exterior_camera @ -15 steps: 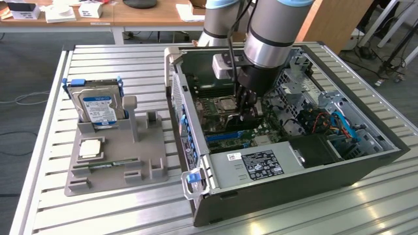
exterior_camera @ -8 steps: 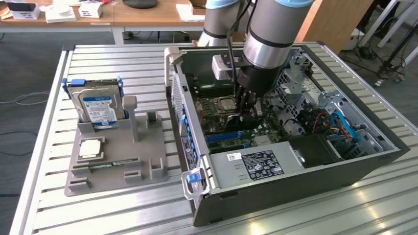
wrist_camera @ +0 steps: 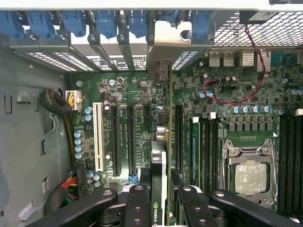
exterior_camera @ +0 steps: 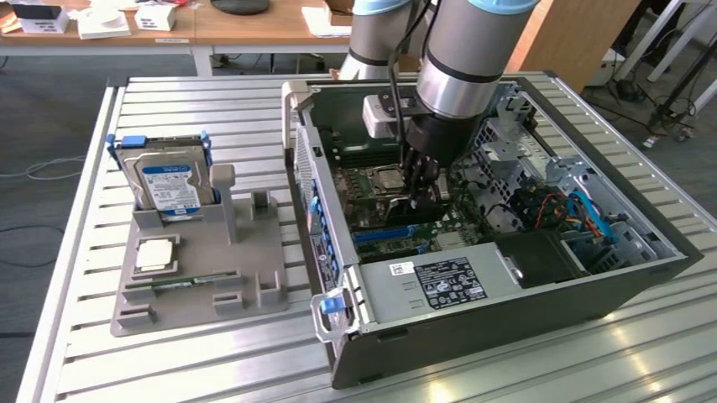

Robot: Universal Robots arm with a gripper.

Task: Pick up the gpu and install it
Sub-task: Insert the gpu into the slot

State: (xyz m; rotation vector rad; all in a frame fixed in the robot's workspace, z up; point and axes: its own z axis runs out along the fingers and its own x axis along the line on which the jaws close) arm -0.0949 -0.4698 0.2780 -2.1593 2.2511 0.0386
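Slatted metal table [exterior_camera: 168, 369] carries an open computer case [exterior_camera: 505, 319], with a grey fixture [exterior_camera: 191, 302] beside it holding a hard drive [exterior_camera: 174, 185]. Inside the case the gripper [wrist_camera: 161, 208] is clamped on the gpu [wrist_camera: 158, 161], which stands on edge just above the motherboard [wrist_camera: 227, 94]. The card's metal bracket end points toward the row of blue clips [wrist_camera: 106, 23] at the case's rear wall.

Whether the card's lower edge has met a slot cannot be told, since the card hides what lies beneath it. A long black slot [wrist_camera: 179, 137] lies just beside it.

The likely trouble is misalignment. If the card is off to one side or tilted, pressing down could jam its edge against the board or the slot wall. The bracket could also catch on the rear frame. A slip within the fingers [wrist_camera: 137, 208] would leave the card crooked, close to the CPU socket [wrist_camera: 249, 172].
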